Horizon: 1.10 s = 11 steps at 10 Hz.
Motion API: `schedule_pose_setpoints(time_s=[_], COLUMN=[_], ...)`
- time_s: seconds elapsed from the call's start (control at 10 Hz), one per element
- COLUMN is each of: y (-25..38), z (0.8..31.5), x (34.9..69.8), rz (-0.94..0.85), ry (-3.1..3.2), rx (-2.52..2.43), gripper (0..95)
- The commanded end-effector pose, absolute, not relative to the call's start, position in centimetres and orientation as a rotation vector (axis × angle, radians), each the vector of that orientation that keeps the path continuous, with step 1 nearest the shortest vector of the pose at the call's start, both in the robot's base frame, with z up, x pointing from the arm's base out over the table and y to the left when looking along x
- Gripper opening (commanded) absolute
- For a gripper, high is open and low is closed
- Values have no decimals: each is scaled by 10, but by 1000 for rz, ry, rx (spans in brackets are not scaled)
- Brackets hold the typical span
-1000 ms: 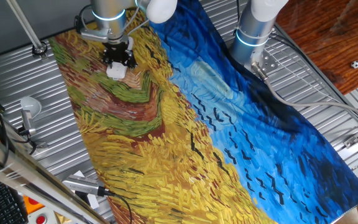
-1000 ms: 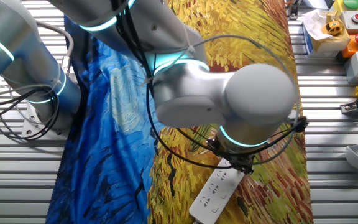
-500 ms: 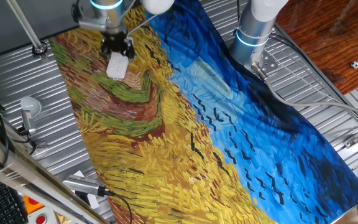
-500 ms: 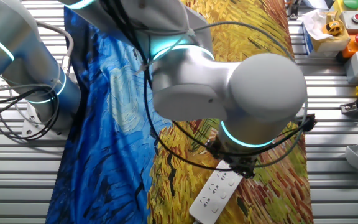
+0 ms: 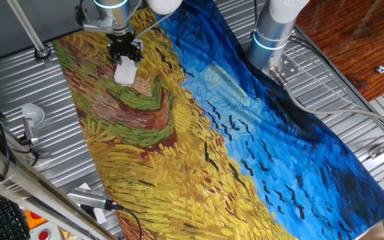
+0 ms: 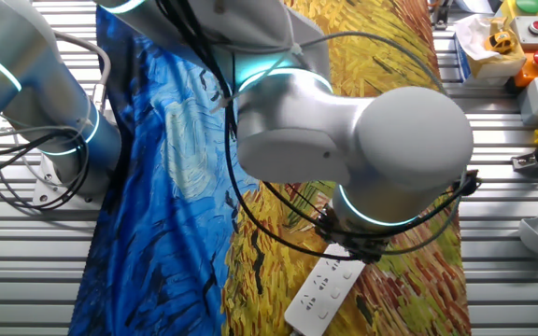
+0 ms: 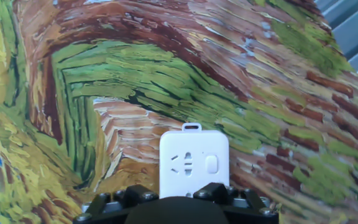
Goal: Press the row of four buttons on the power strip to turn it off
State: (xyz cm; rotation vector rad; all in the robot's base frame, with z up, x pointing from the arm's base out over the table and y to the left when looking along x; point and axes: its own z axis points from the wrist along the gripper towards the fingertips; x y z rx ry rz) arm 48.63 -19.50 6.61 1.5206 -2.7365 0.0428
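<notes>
The power strip [image 5: 125, 71] is a flat white bar lying on the yellow part of the painted cloth [image 5: 145, 153] near its far left end. In the other fixed view the power strip [image 6: 323, 287] pokes out below the big silver arm, with grey socket marks on its face. My gripper [image 5: 126, 52] hangs just over the strip's far end. The hand view looks down on the power strip [image 7: 193, 163], showing one socket and a small oval button [image 7: 211, 164] beside it. The black gripper body [image 7: 179, 205] fills the bottom edge, and the fingertips are hidden.
A second silver arm base [image 5: 273, 32] stands at the cloth's far right edge. A white gadget with a black cable [image 5: 32, 115] sits on the slatted metal table [image 5: 19, 80] at left. Coloured control boxes [image 6: 521, 37] crowd one corner. Loose cables [image 6: 26, 177] lie beside the blue cloth.
The gripper has risen a little over the strip. The strip itself has stayed put.
</notes>
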Motion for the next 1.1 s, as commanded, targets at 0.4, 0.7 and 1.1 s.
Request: schedule_pose_setpoints(time_s=[0.4, 0.7, 1.1], y=[-145, -72, -29], z=[76, 82, 79], x=[512, 562, 576], rz=[61, 75, 83], ry=[-2751, -2792, -2827], rx=[1485, 1400, 1322], gripper=[0, 0, 0])
